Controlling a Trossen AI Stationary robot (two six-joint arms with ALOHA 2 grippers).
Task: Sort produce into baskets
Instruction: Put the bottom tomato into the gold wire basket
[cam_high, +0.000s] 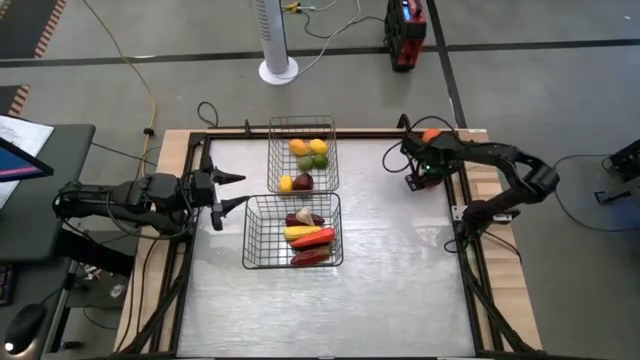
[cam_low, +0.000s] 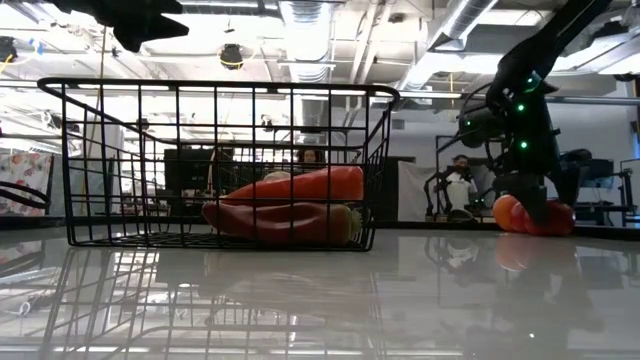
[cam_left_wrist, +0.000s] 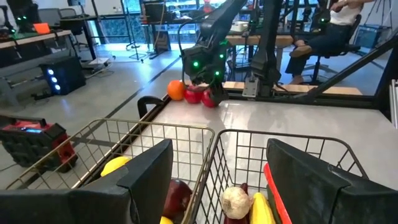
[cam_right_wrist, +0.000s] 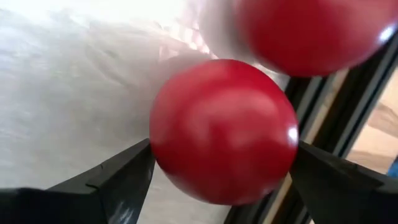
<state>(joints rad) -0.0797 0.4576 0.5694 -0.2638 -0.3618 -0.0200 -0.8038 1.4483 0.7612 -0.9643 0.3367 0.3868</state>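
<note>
White and glossy, the table (cam_high: 400, 280) carries two wire baskets side by side: the silvery basket (cam_high: 303, 152) holds round fruit, and in the dark basket (cam_high: 293, 232) beside it the long red pepper (cam_low: 300, 186) lies flat, its long axis across the basket. Well apart from the baskets, at the table's far right corner, the right claw (cam_right_wrist: 221, 162) stands wide apart around a round red fruit (cam_right_wrist: 222, 130), its fingers (cam_right_wrist: 118, 174) flanking it, whether touching I cannot tell, with another red fruit (cam_right_wrist: 311, 31) just behind. The left claw (cam_high: 232, 191) hangs open just beside the baskets, holding nothing.

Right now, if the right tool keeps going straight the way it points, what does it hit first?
The right tool is open, and a round red piece sits right between its fingers, so that comes first. A second red piece lies just beyond, by the table's edge frame. How far apart they are is hard to tell.
</note>
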